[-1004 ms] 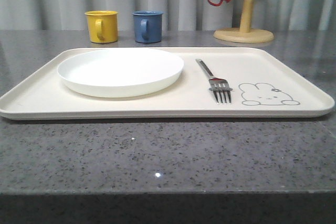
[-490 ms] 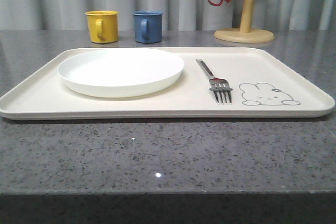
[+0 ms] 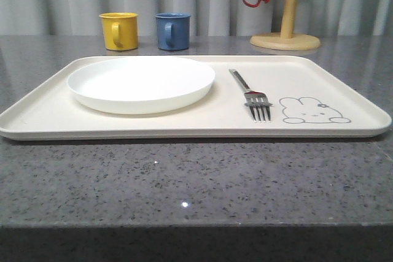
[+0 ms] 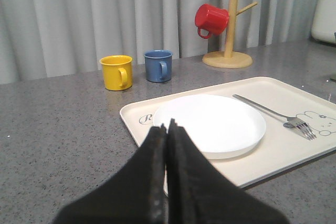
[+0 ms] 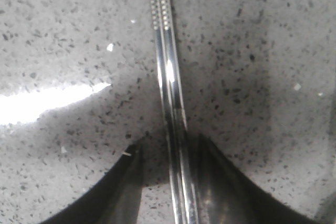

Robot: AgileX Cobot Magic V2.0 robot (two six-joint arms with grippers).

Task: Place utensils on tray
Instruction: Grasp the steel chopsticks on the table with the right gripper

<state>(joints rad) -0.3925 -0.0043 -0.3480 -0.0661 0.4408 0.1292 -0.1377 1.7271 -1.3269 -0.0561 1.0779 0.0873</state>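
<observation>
Right gripper [image 5: 169, 146], fingers apart, straddles the chopsticks [image 5: 164, 51]; left gripper [image 4: 167, 129] is closed and empty; the tray [image 3: 184, 124] is unchanged, so the chopsticks likely go next.

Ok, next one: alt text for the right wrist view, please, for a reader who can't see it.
Close-up of a pair of flat metal chopsticks lying together on a speckled grey stone countertop, running between the two dark fingers of the right gripper, which straddle them without visibly clamping. A bright glare streak crosses the stone beside them.
</observation>
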